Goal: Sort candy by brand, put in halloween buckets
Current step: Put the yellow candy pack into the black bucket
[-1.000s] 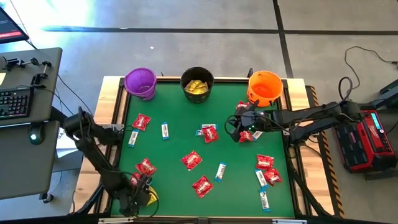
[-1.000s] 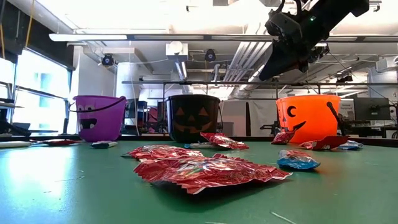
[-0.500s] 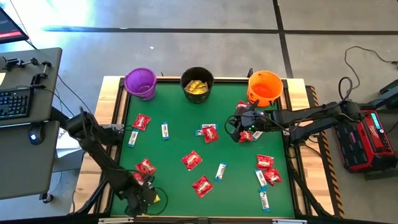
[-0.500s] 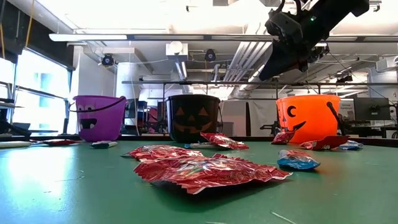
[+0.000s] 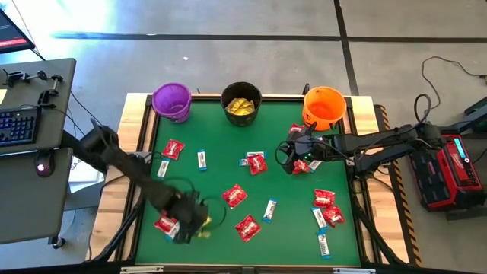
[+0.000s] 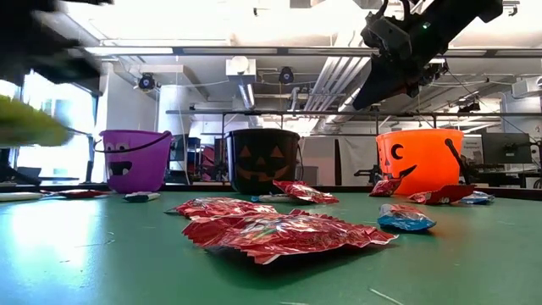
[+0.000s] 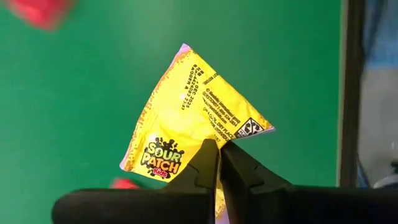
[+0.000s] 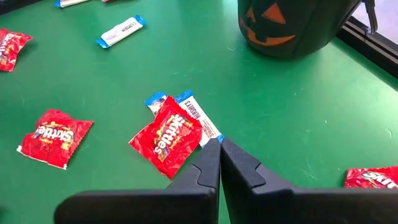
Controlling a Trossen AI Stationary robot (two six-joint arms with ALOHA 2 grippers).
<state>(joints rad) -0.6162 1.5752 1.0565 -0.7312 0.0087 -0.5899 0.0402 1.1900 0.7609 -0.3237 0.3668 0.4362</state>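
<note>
Left gripper (image 7: 217,152) at 7 o'clock of table (image 5: 213,179), fingers pinching yellow packet (image 7: 193,121) by one edge so it hangs clear of felt. We judge this grip suits carry to black bucket (image 5: 242,103) at 12 o'clock, which already holds yellow candy. Right gripper (image 8: 220,163) hovers at 2 o'clock near orange bucket (image 5: 325,106), jaws pressed together, empty, above red packet (image 8: 166,135) lying over white-and-blue bar (image 8: 194,118). Purple bucket (image 5: 172,100) at 11 o'clock. We see red packets, bars scattered mid-table, unsorted.
</note>
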